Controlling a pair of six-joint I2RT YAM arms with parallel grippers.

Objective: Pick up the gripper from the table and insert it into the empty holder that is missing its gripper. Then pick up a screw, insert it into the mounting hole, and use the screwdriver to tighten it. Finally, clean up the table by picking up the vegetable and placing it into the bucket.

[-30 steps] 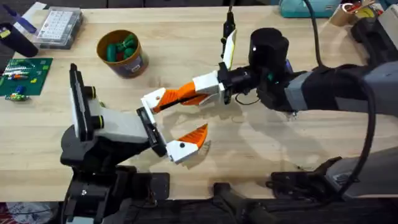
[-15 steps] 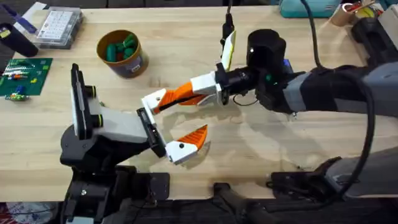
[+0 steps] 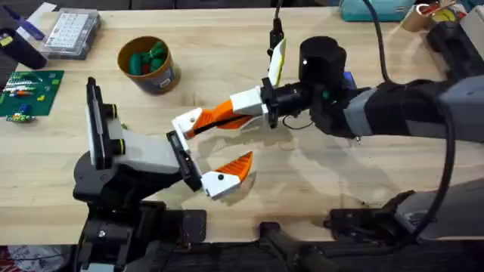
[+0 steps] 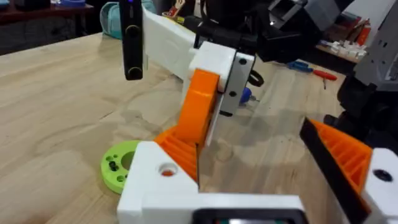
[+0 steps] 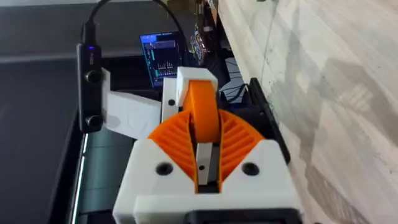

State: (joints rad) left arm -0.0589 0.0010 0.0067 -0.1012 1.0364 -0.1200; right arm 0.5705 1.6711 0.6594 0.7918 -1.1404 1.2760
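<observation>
My left gripper [image 3: 227, 140] lies open over the table [image 3: 318, 181], its two white fingers with orange pads spread wide. The upper one is the gripper [image 3: 187, 121] piece, seated in the black holder [image 3: 184, 155]. My right gripper [image 3: 210, 119] reaches in from the right and is shut on that piece; in the right wrist view its orange pads [image 5: 171, 146] clamp the gripper piece [image 5: 198, 87] end-on. In the left wrist view the piece [image 4: 161, 180] shows a mounting hole on top. The bucket [image 3: 156, 78] at the back left holds green objects [image 3: 147, 59]. The screw is out of view; a screwdriver lies at the back in the left wrist view.
A green disc [image 4: 118, 167] lies on the table just under the left gripper's finger. A clear parts box [image 3: 72, 32] and a green circuit board [image 3: 26, 91] sit at the far left, a teal container [image 3: 374, 9] at the back right. Bare wood shows in front of the right arm.
The right arm has edged slightly left, toward the left gripper. The left arm has not moved.
</observation>
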